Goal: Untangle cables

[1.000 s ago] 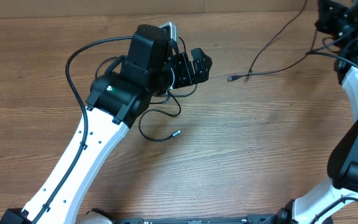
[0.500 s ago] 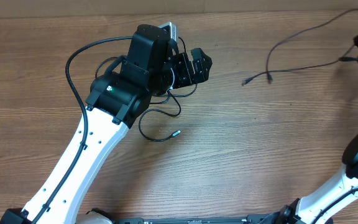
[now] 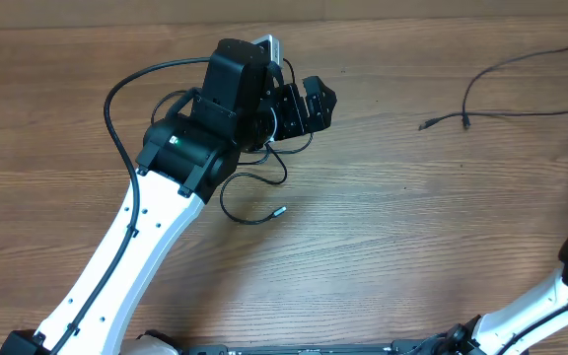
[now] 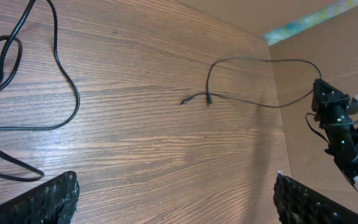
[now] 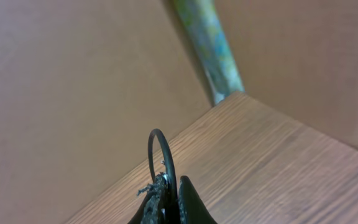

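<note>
Nearest the front edge of the table, left of its middle, a silver-tipped plug is lying free at the end of a slack loop. Just behind it the cables are bunching in loose, overlapping loops, partly hidden under the left arm. The left end effector is hovering over this bunch with its fingers spread wide apart, gripping nothing. Farther off, toward the far right corner, a single cord is lying well apart from the bunch and running off the right edge. There the right end effector is pinching a short loop of it between fingers pressed together. These cords are looking thin, light and limp, so they are likely to sag, slide easily on the wood and follow any tug without resistance. The small plugs are the parts most likely to be catching inside a loop. A good hold seems to be a bare stretch just behind a free plug, such as the silver-tipped one. Gripping the crossing itself risks drawing the knot tighter. So thin a cord probably needs the fingers fully closed on it and a slow, gentle pull.
</note>
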